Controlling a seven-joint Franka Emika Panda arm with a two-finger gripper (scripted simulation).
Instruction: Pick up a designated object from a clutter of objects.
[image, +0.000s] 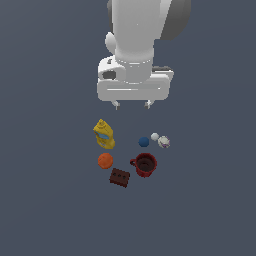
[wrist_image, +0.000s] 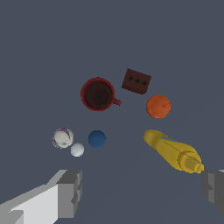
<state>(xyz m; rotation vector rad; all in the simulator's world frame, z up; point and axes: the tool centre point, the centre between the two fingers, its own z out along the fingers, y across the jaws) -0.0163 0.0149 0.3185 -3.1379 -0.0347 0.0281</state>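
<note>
Nearest in the exterior view lies one brown block (image: 119, 177), flat on the surface (image: 45, 200), holes up, its long axis running from the exterior view's left toward its right and slightly nearer. Just behind it sit one orange ball (image: 105, 160) and one red mug (image: 144, 164), upright. Farther back stand one yellow bottle (image: 104, 134) and three small balls: blue (image: 144, 142), white (image: 154, 136), patterned (image: 163, 142). Farthest, the gripper (image: 132, 105) hangs above, jaws spread wide, holding nothing.

**Bare slate-grey ground, nothing else**

A single flat, dark blue-grey surface (image: 45, 210) fills both views edge to edge. It is evenly lit, matte and unmarked, with only faint, soft shading and no seam showing.
</note>
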